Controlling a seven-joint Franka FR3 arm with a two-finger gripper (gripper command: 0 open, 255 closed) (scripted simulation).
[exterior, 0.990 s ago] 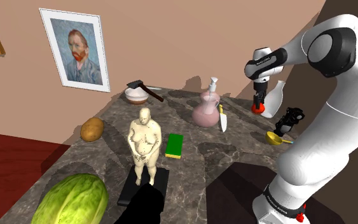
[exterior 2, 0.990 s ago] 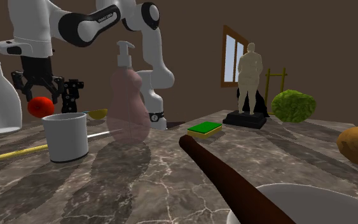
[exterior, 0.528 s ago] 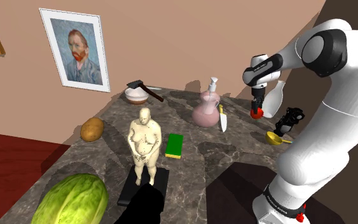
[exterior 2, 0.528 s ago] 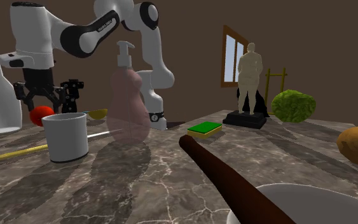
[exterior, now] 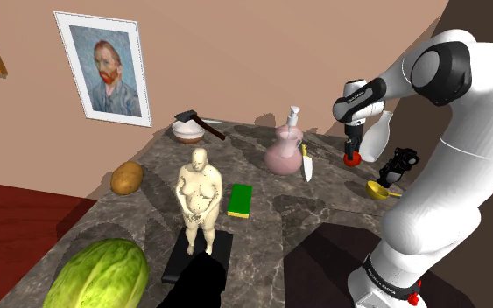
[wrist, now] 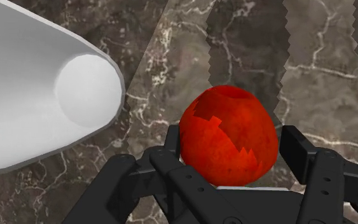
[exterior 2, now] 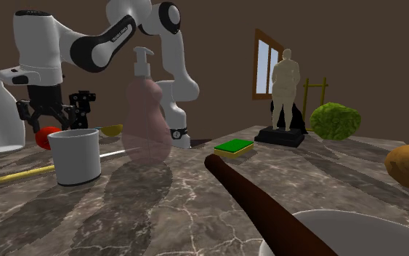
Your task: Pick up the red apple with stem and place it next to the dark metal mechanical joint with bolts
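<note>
The red apple (wrist: pixel 225 127) sits clasped between my black gripper's (wrist: pixel 234 156) two fingers, low over the dark marble tabletop (exterior: pixel 279 210). In the shoulder view the gripper (exterior: pixel 352 152) holds the apple (exterior: pixel 352 160) just beside a white bottle (exterior: pixel 376 136). The dark mechanical joint (exterior: pixel 399 165) stands a short way toward that view's right. In the second exterior view the apple (exterior 2: pixel 47 136) hangs under the gripper (exterior 2: pixel 44 124), partly behind a white cup (exterior 2: pixel 75 156), with the joint (exterior 2: pixel 83 109) just beyond. I cannot tell whether the apple touches the table.
A pink soap dispenser (exterior: pixel 285 150), a knife (exterior: pixel 306 164) and a yellow spoon (exterior: pixel 377 189) lie close by. Farther off stand a green sponge (exterior: pixel 241 200), a figurine (exterior: pixel 199 197), a potato (exterior: pixel 126 178), a cabbage (exterior: pixel 98 276) and a bowl with a hatchet (exterior: pixel 188 129).
The gripper has come down toward the tabletop with the apple still in it, shifting slightly to the shoulder view's left, beside the white bottle.
</note>
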